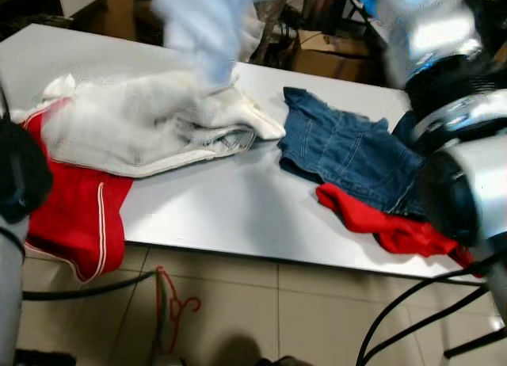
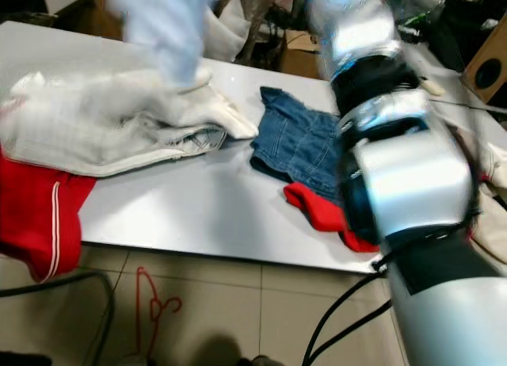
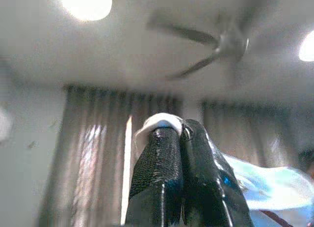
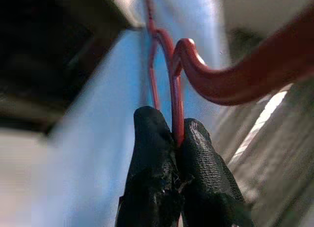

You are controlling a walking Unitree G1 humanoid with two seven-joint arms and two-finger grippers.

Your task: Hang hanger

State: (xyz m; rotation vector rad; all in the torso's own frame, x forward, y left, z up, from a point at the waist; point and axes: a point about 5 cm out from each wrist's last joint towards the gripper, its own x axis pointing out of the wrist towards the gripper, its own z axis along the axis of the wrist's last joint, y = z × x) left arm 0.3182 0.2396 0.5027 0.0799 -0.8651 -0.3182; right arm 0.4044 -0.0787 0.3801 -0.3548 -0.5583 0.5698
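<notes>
The red hanger point(image 4: 172, 97) is a thin plastic one, pinched at its stem between two black fingertips point(image 4: 152, 138). Its curved hook point(image 4: 235, 79) (glossy, thicker) arcs off to one side against pale blue fabric.

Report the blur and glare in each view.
Eye views: pale blue garment and white cloth smeared by motion; glare on right arm. Left wrist view: soft, bright ceiling lamp blown out. Right wrist view: red hanger fairly sharp, background blurred.
</notes>
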